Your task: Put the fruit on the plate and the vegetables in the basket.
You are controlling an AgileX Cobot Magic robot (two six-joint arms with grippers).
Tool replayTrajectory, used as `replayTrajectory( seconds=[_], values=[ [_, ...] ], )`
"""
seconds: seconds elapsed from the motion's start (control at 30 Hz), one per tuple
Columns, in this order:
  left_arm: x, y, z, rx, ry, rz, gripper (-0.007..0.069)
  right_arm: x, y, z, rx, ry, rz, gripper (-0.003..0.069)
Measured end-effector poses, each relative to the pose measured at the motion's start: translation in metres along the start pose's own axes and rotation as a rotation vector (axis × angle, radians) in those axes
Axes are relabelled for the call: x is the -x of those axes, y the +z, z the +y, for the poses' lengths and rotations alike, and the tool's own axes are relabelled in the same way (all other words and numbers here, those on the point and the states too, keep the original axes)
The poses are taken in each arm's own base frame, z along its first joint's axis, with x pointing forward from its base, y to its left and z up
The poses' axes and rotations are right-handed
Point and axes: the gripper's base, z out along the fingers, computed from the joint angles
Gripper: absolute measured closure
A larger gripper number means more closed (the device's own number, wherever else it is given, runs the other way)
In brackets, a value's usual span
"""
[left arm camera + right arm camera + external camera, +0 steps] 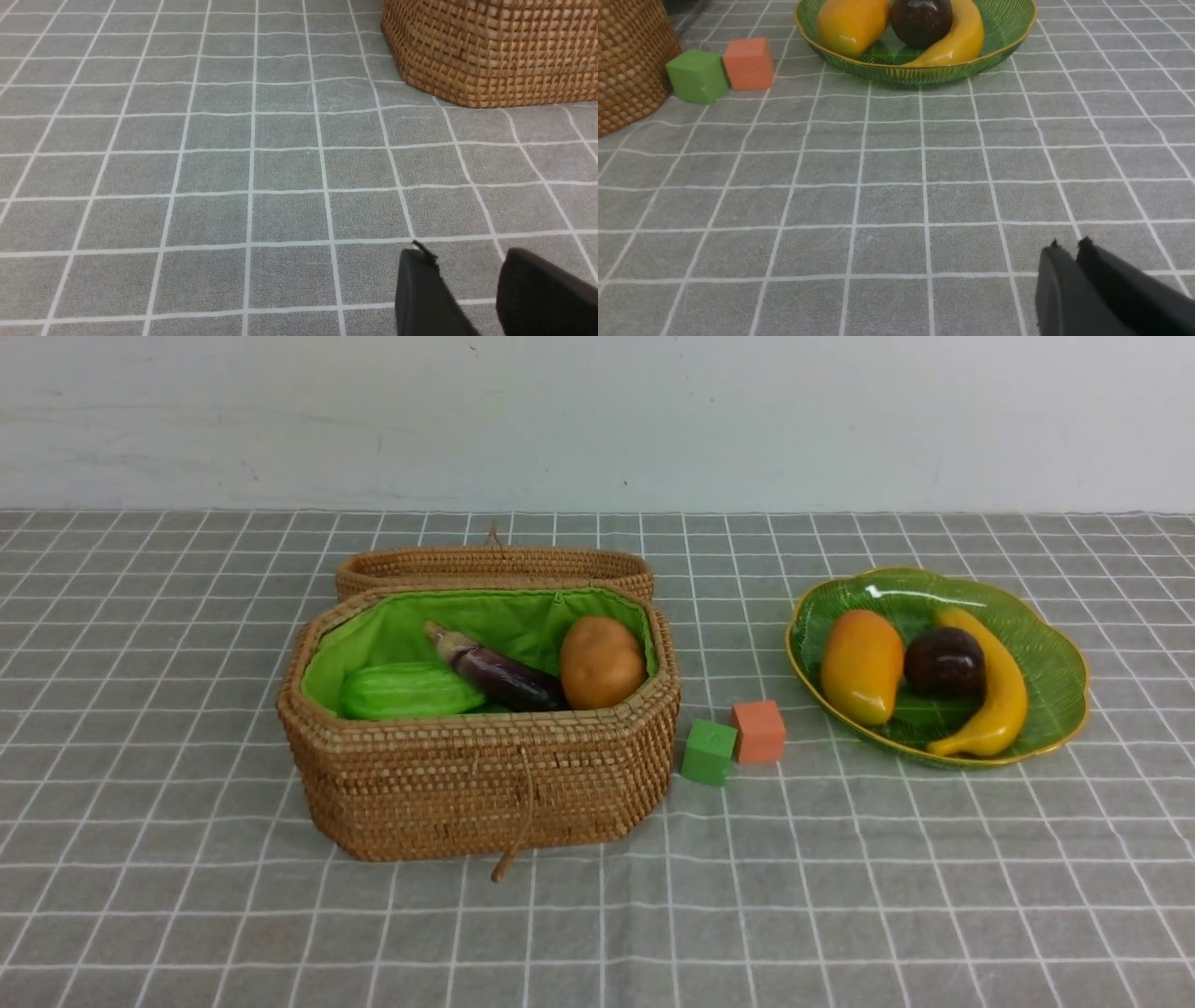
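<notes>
Looks near done: keep both arms low, clear of woven tan rattan basket (476,775) w/ green lining, at 9 o'clock of wavy green glass plate (1055,663). Left gripper (467,261) spread, empty; right gripper (1069,247) nearly pressed together, empty. Plate: orange-yellow mango (861,665), maroon round fruit (945,662), curved banana (991,691). Basket: ribbed green cucumber (408,691), purple eggplant (499,670), tan potato (602,662); white radish not visible.

basket (485,784): cucumber (406,691), eggplant (499,674), potato (600,663) | plate (1055,663): fruit (861,665)

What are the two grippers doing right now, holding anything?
Left gripper: open, holding nothing, above bare tablecloth.
Right gripper: shut, holding nothing.
</notes>
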Motion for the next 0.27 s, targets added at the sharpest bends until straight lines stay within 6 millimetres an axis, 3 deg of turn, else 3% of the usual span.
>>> replayTrajectory(
  seconds=[0.27],
  values=[
    [0.0000, 0.0000, 0.0000, 0.000, 0.000, 0.000, 0.0386, 0.0000, 0.0000, 0.0000, 0.000, 0.000, 0.000, 0.0597]
  ],
)
